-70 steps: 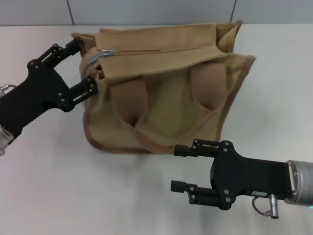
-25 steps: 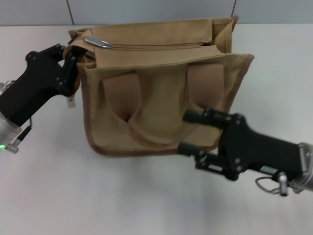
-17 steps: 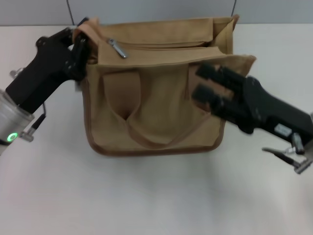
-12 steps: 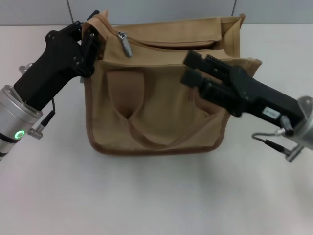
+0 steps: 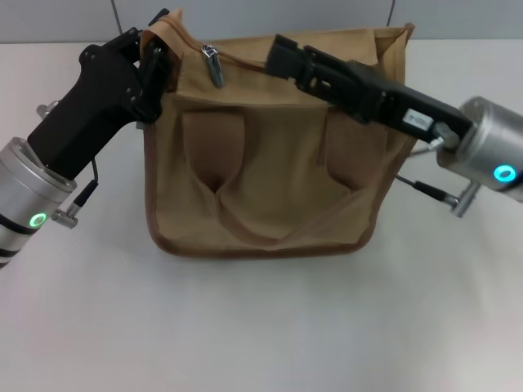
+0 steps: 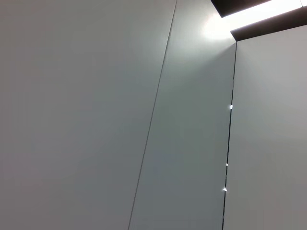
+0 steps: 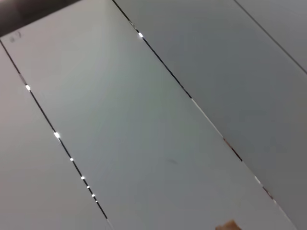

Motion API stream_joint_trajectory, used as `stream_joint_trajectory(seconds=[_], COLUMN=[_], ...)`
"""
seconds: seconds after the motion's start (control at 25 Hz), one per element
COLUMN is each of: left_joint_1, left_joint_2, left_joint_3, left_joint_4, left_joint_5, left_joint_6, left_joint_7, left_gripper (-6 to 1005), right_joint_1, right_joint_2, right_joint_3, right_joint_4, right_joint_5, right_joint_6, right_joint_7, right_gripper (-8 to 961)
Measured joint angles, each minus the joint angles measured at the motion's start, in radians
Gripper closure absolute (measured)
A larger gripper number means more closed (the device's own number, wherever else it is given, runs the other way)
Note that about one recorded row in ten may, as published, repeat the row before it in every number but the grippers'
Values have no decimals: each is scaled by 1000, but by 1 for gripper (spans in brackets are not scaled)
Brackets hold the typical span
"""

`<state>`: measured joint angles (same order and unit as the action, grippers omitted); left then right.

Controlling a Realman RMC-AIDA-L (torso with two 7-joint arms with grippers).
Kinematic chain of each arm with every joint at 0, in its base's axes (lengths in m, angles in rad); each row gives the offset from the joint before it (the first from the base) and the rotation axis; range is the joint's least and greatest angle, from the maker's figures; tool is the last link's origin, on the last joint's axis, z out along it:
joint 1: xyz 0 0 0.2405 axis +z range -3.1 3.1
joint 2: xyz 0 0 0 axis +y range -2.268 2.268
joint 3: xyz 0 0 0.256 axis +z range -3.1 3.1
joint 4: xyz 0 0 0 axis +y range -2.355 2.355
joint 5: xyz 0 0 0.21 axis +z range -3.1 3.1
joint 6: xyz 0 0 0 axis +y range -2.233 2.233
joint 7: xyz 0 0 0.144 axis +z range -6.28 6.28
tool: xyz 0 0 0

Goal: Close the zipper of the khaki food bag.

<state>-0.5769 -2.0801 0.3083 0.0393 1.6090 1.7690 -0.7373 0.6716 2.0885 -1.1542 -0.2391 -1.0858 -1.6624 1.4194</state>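
The khaki food bag (image 5: 261,171) stands on the white table (image 5: 261,327) with its strap patches and looped handle facing me. My left gripper (image 5: 154,64) is shut on the bag's top left corner and holds it raised. The zipper's silver pull tab (image 5: 213,65) hangs at the left end of the top panel, just right of that corner. My right gripper (image 5: 280,54) reaches in from the right across the bag's top. It is open, with its tips a little to the right of the pull tab. The right arm hides most of the zipper line.
The grey wall (image 5: 261,16) rises right behind the bag. Both wrist views show mostly grey wall panels (image 6: 144,120) with seams (image 7: 144,120), and the left one also a bright lamp; a sliver of tan (image 7: 226,225) shows in the right wrist view.
My right gripper rose from in front of the bag and swung left over its top, close to the pull tab. My left gripper closed on the bag's left corner and lifted it.
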Motion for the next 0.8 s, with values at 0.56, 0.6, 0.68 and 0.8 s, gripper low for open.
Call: stream_joint_trajectory(seconds=[0.56, 0.6, 0.68, 0.8], left_joint_1=[-38, -38, -42, -45], left_joint_2=[0, 0, 0, 0], left_joint_3=[-5, -5, -5, -5], left_joint_4=[-14, -14, -15, -16], left_joint_5=[0, 0, 0, 0], left_joint_6=[0, 0, -1, -2], left_joint_7=[-2, -2, -1, -1], left_gripper=[969, 969, 968, 968], right_joint_1=[66, 66, 72, 86], right_joint_2=[2, 2, 2, 2], right_joint_3=[-60, -60, -64, -99], right_joint_4=[-6, -6, -6, -6], right_joint_5=[-5, -5, -4, -3], right_joint_6=[114, 114, 118, 119], right_joint_7=[20, 20, 20, 20], right_gripper=[309, 309, 309, 309])
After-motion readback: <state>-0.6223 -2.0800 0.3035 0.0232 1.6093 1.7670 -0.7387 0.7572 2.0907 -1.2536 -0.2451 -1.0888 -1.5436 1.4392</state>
